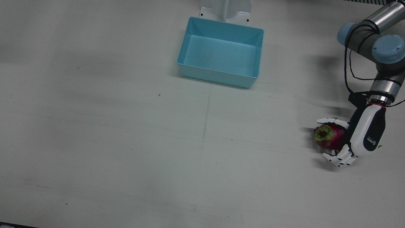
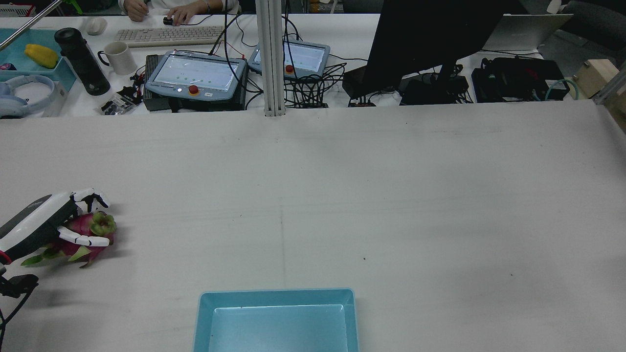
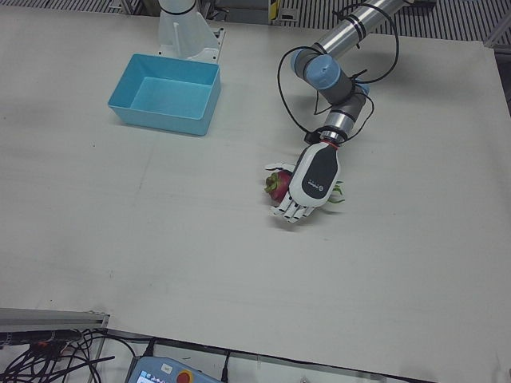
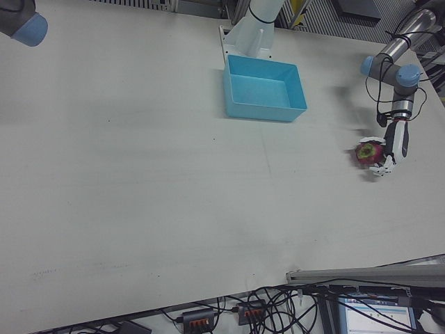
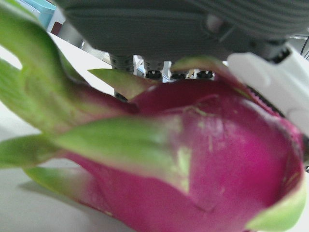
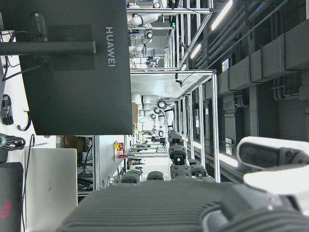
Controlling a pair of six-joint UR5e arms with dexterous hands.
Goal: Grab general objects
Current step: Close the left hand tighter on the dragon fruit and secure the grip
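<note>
The left hand [image 1: 354,142] wraps its fingers [image 1: 340,158] around a dragon fruit [image 1: 329,136] that lies on the counter [image 1: 126,142] at the far right of the front view, well apart from the blue bin [image 1: 221,52]. Fingers curl over both sides of the fruit, whose green tip points toward the counter's middle. The bin sits by the arm pedestal and holds nothing. The right hand [image 6: 193,203] is spread open; its own camera is aimed at a monitor [image 6: 72,72].
</note>
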